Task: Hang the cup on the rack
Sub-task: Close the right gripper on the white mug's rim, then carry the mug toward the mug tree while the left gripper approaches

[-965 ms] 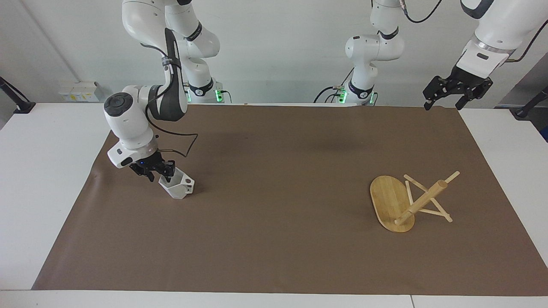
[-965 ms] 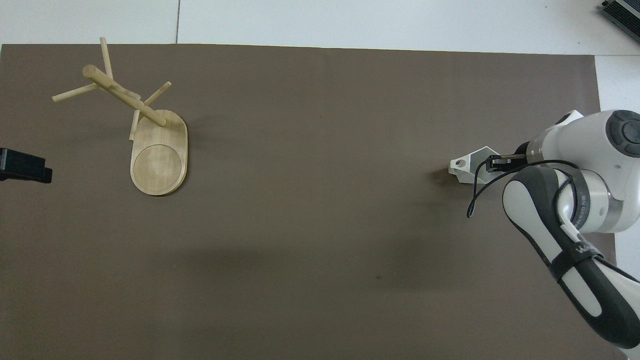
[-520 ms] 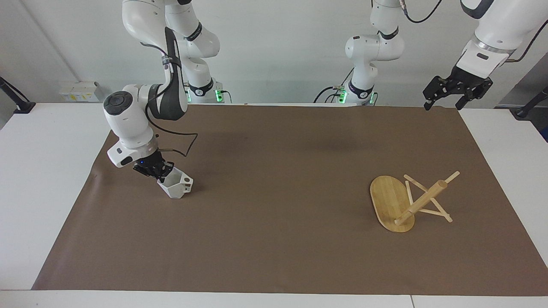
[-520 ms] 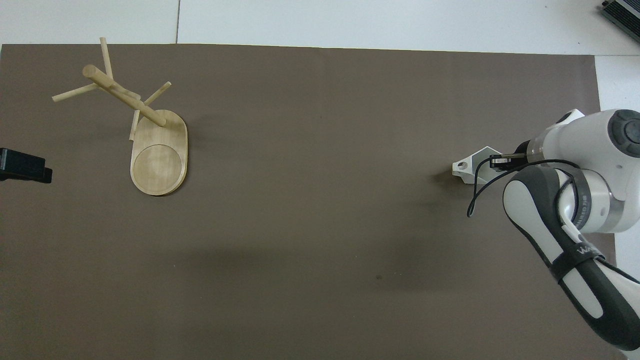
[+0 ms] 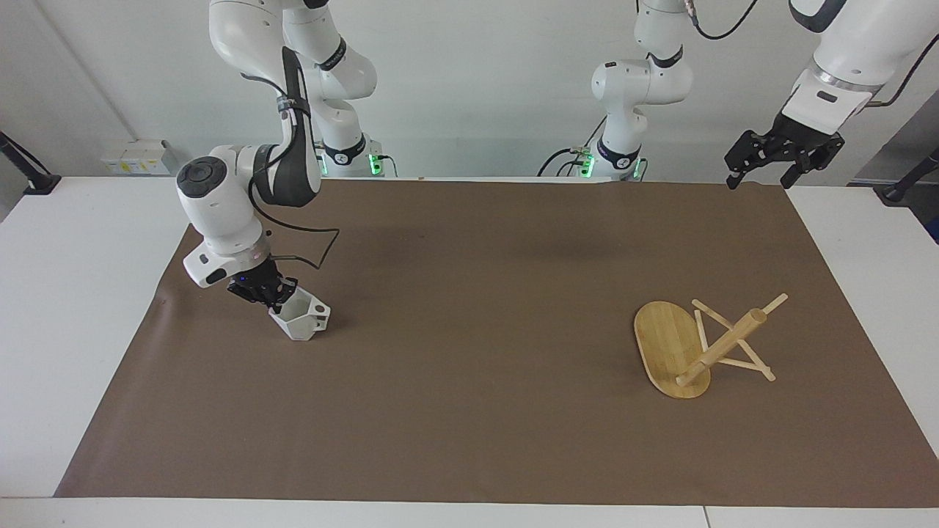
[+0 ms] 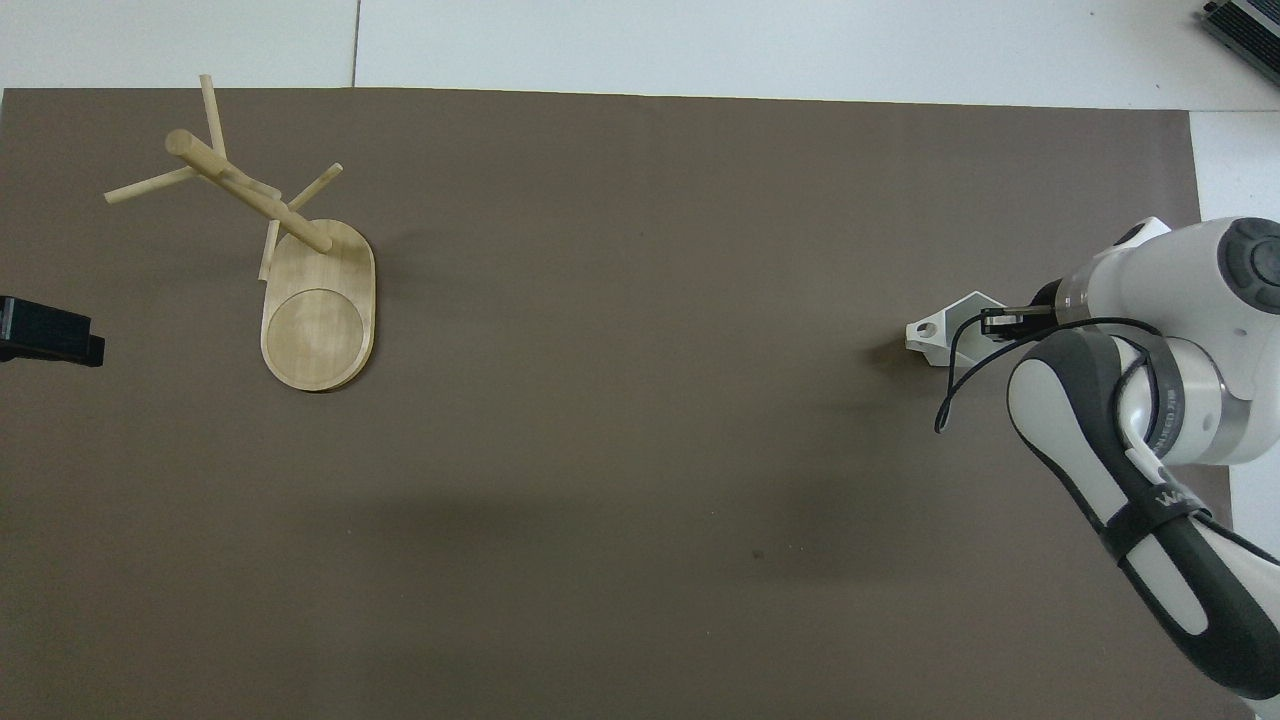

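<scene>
Cup (image 5: pixel 301 321): white, faceted, tilted, mouth angled up toward the right arm, handle pointing toward the rack (image 5: pixel 693 346). Sits at right arm's end of worktop (image 5: pixel 469 411). Right pincer (image 5: pixel 265 290) clamps its rim. Left pincer (image 5: pixel 781 150) spread wide, waiting aloft.

Cup (image 5: pixel 301 321) on mat (image 5: pixel 469 411) at right arm's end; rack (image 5: pixel 693 345) at left arm's end

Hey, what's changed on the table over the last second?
The right gripper closed its fingers on the rim of the cup. The rack has not moved, and the left gripper waits, open, above the mat's corner.
</scene>
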Controlling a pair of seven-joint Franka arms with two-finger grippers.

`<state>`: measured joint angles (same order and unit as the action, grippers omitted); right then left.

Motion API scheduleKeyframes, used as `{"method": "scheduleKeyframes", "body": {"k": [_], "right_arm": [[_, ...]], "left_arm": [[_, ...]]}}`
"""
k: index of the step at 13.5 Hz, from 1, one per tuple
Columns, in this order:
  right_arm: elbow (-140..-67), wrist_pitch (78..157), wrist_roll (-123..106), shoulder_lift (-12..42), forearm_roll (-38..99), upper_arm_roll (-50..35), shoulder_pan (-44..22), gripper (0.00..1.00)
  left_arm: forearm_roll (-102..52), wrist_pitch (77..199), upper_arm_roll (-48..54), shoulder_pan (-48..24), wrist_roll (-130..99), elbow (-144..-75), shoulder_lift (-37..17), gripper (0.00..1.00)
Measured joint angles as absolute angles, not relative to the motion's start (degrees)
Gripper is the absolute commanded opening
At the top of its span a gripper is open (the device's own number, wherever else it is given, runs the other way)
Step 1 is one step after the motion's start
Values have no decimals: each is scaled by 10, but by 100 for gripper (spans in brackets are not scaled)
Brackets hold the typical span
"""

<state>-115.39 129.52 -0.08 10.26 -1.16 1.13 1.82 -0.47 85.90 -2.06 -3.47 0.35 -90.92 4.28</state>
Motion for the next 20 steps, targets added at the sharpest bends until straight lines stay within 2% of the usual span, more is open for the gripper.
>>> {"method": "scheduleKeyframes", "body": {"k": [6,14,20], "right_arm": [[-1115,1258,0,99,47,11,18,0],[-1011,1105,7,92,51,10,18,0],[-949,1035,42,79,53,-28,17,0]], "left_arm": [[-5,859,-21,-35,3,-909,43,100],[-5,859,-19,-39,3,-909,43,100],[-8,856,-19,-41,1,-909,43,100]]}}
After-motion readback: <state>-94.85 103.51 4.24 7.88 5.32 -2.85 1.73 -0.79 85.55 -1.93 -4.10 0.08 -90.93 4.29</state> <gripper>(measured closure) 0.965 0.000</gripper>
